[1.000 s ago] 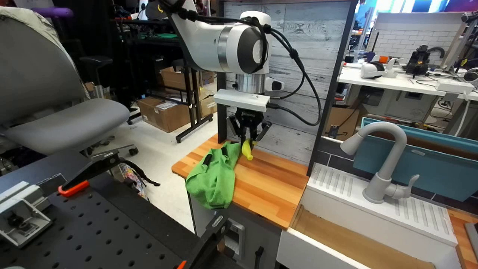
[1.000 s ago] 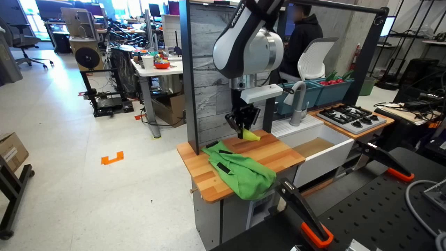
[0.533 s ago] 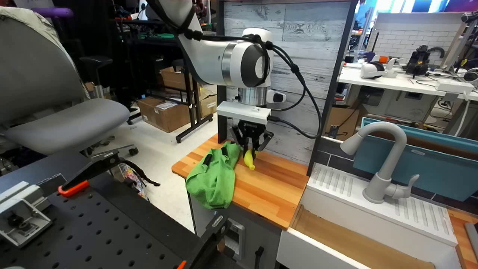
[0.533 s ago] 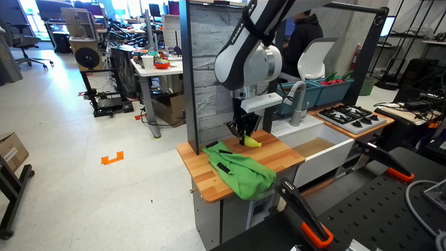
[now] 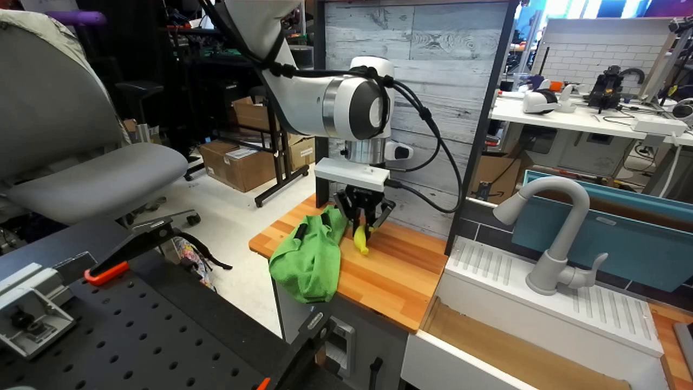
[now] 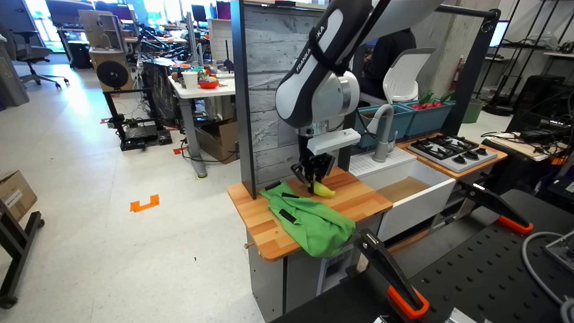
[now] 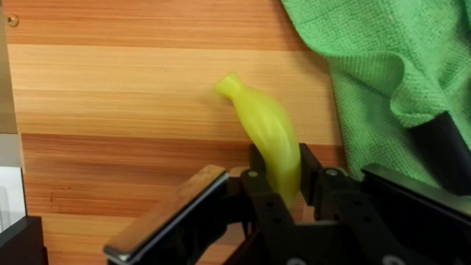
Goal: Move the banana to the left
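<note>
The yellow banana is pinched between the black fingers of my gripper in the wrist view. The pads touch it on both sides, and its stem end points away from the gripper. In both exterior views the banana hangs tilted under the gripper. It is at or just above the wooden counter; I cannot tell whether it touches. Its near end is partly hidden behind a finger.
A green cloth with black strips lies on the counter beside the banana and hangs over the front edge. A grey wood panel stands behind the arm. A white sink and grey faucet adjoin the counter.
My gripper has moved down with the banana held in it, from well above the counter to close to its surface. The green cloth has not moved.
</note>
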`<state>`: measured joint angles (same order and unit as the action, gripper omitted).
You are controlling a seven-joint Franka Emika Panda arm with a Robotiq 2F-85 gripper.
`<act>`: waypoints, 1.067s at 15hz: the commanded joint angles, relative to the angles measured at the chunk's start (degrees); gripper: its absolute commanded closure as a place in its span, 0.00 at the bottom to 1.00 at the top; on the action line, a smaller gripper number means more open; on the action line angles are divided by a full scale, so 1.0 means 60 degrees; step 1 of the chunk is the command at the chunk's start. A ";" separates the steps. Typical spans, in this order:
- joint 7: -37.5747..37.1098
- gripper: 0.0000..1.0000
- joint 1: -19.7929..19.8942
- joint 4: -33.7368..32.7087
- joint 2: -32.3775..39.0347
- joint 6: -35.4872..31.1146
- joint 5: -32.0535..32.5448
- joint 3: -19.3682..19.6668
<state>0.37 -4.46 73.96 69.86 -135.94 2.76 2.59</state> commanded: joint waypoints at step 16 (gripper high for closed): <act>-0.0360 0.00 -0.0052 -0.0577 0.0086 0.0653 0.0209 0.0037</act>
<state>-1.97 -4.71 71.72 70.87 -132.58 2.89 2.65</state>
